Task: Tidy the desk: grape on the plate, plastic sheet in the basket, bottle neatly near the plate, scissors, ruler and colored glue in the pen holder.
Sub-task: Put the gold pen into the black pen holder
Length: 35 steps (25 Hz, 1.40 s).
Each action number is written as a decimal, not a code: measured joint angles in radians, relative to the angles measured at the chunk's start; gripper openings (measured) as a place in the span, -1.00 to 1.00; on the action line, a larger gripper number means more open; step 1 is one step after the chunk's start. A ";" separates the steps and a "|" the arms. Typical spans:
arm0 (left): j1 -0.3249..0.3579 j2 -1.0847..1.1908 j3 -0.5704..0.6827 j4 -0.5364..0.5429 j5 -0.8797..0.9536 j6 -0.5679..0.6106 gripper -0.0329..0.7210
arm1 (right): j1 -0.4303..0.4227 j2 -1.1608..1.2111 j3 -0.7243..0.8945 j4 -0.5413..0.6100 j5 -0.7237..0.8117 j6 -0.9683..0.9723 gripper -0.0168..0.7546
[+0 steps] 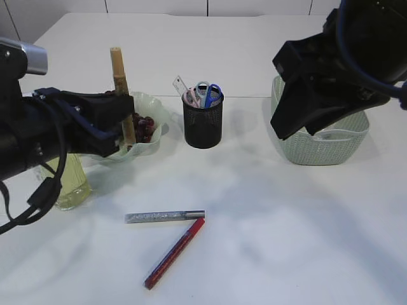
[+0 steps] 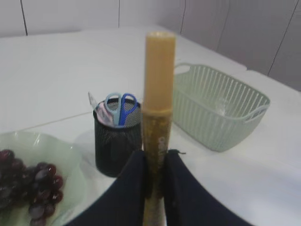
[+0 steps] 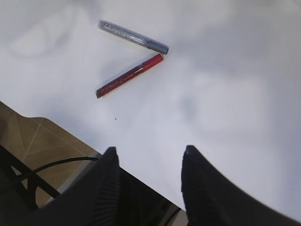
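White counter [image 1: 286, 241] carries a silver glue stick [image 1: 164, 216] and a red glue stick [image 1: 173, 253], tips touching. Left claw [image 2: 157, 162] clamps an upright gold glue stick [image 2: 158, 108] beside the plate [image 1: 152, 105] of grapes [image 1: 143, 127]. Right claw [image 3: 149, 162] stands apart, empty, above the basket [image 1: 318, 149]. Scissors [image 1: 206, 94] sit in the pen holder [image 1: 203, 124].

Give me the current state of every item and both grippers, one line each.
Left gripper: shut on gold glitter glue pen, held upright.
Right gripper: open, empty.
Silver glue pen: lying on table.
Red glue pen: lying on table, tip touching silver one.
Pen holder: upright, holds scissors and ruler.
Grapes: on plate.
Bottle: upright beside plate.
Basket: upright.
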State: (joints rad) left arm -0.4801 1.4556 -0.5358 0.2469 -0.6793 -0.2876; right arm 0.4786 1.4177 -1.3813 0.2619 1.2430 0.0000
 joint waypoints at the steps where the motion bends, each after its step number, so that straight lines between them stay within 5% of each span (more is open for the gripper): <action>1: 0.000 0.018 -0.005 0.000 -0.040 0.000 -0.73 | 0.000 0.000 0.000 0.000 0.000 0.000 -0.05; 13: 0.000 0.349 -0.298 -0.004 -0.275 0.000 -0.73 | 0.000 0.000 0.000 -0.035 0.000 -0.024 -0.05; 35: 0.000 0.789 -0.797 -0.021 -0.224 0.002 -0.69 | 0.000 0.000 0.000 -0.112 0.000 -0.031 -0.05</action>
State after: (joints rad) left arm -0.4801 2.2448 -1.3325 0.2260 -0.9037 -0.2858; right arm 0.4786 1.4177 -1.3813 0.1498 1.2430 -0.0313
